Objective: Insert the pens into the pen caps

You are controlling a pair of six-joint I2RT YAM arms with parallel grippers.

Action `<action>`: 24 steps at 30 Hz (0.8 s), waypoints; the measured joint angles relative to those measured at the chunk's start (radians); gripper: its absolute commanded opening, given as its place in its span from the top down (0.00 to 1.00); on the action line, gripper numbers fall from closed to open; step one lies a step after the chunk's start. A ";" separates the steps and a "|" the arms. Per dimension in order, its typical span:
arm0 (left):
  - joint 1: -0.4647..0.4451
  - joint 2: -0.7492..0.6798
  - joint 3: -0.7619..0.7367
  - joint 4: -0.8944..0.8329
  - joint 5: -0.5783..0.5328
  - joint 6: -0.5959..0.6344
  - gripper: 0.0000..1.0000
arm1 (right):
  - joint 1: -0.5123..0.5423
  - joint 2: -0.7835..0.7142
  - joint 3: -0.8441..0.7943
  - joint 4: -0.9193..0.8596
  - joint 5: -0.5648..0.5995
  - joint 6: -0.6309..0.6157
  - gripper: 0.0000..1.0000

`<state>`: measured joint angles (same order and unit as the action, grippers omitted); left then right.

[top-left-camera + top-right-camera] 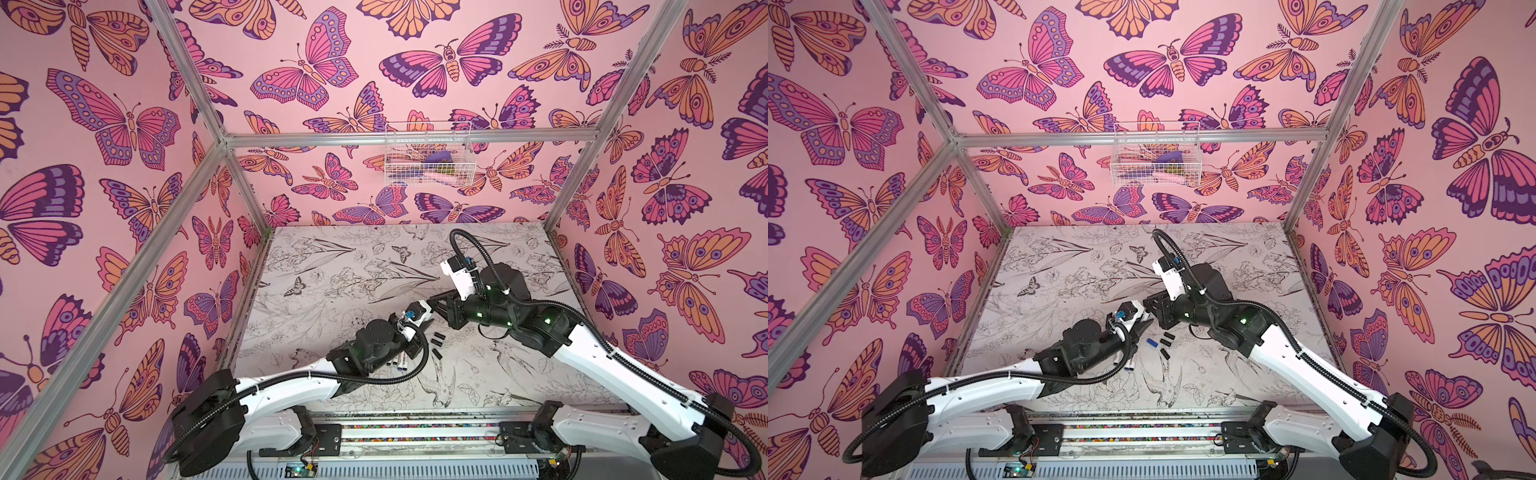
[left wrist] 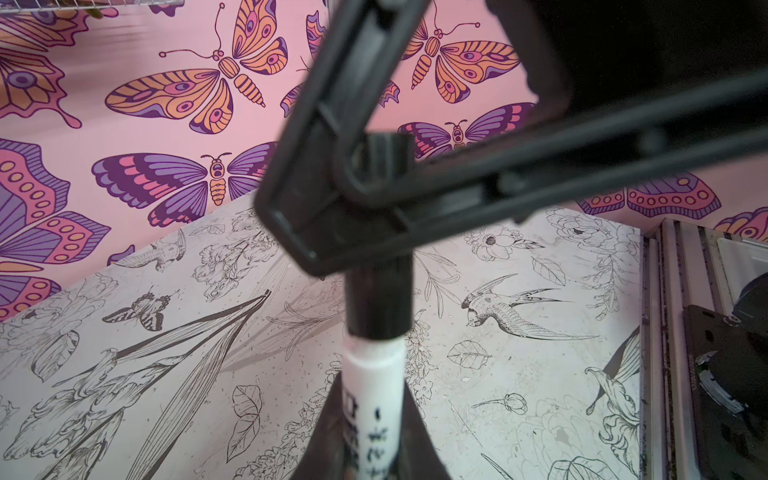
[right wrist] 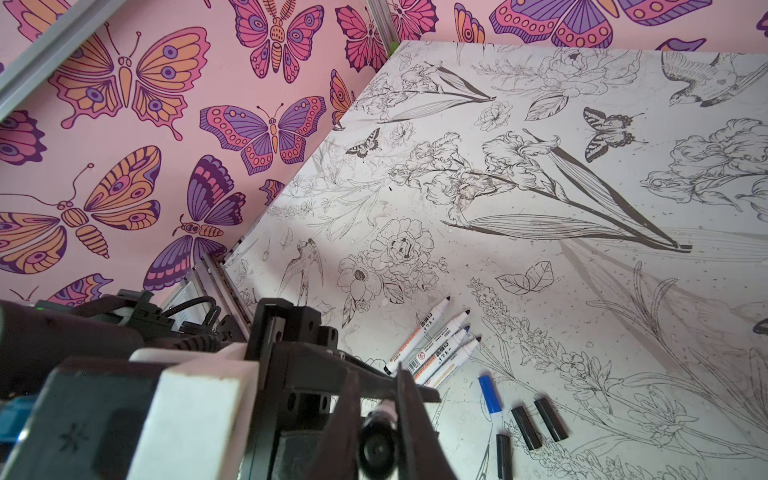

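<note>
Left gripper (image 1: pixel 1143 327) and right gripper (image 1: pixel 1148 311) meet just beyond the blue cap (image 1: pixel 1151 343) in a top view, loose pens and black caps nearby. Left wrist view: left jaws clamp the held pen (image 2: pixel 374 399), white printed barrel running end-on into the black held cap (image 2: pixel 380 299) pinched in the right jaws. Right wrist view: four loose pens (image 3: pixel 432 345) lie parallel beside the blue cap.

left arm (image 1: pixel 291 382) reaches forward and inward, wrist pointing toward centre. right arm (image 1: pixel 602 365) reaches in from its side, wrist bent toward the left one. grippers meet tip to tip mid-scene. left gripper (image 2: pixel 370 432) clamped on pen (image 2: pixel 374 374), right gripper (image 3: pixel 378 399) clamped on cap (image 2: pixel 380 299).
</note>
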<state>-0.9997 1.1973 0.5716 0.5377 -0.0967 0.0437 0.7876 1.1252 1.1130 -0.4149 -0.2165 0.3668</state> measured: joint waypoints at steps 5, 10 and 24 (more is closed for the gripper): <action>-0.002 0.000 0.000 0.005 0.003 0.001 1.00 | 0.002 0.000 0.009 -0.016 0.002 -0.008 0.91; -0.002 0.000 0.001 0.004 0.002 0.000 1.00 | 0.000 0.000 -0.002 0.006 -0.011 0.008 0.90; -0.001 -0.002 0.001 0.021 -0.001 0.000 1.00 | 0.006 -0.005 -0.041 0.023 -0.010 0.050 0.75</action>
<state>-1.0008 1.1954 0.5724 0.5583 -0.0978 0.0441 0.7940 1.1198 1.0721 -0.3923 -0.2264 0.4164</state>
